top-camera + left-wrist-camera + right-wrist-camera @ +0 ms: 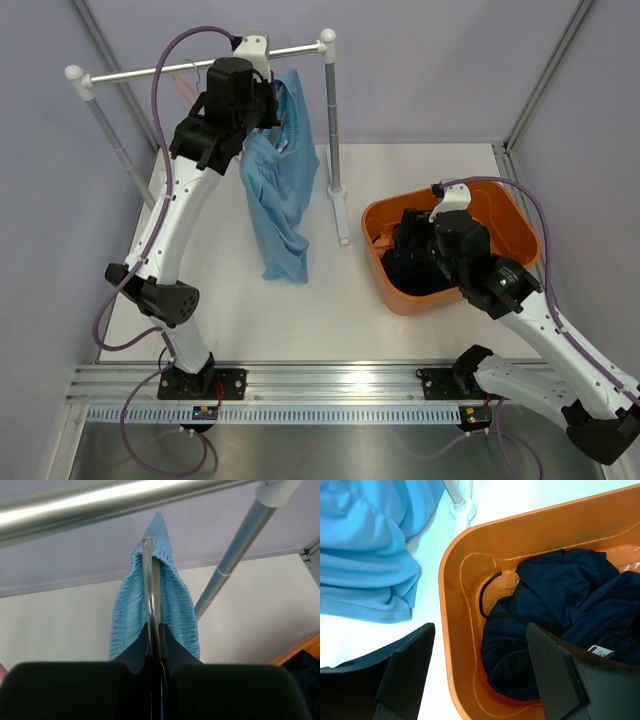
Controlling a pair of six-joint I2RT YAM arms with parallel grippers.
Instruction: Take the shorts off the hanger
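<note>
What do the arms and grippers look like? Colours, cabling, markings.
Both match. The left arm and right arm have white links with black joint housings and black bases. A purple cable loops along each. The left gripper and right gripper are black with flat, angular fingers. No legible markings; a small green spot shows on the right wrist.

**Table Layout, Top View, Clock Bearings From Table Centre**

The rack (200, 62) spans the far side of the table (330, 320), from 10 to 12 o'clock. The hanging shorts (280, 190) drape from a hanger (149, 590) below the rail at 11 o'clock, with the lower end resting on the table. The tub (385, 215) sits at 3 o'clock. The rack's right post stands between the tub and the hanging shorts. The second shorts (420, 278) lie inside the tub. The left gripper (155, 635) is at the hanger. The right gripper (477, 635) straddles the tub's rim.
</note>
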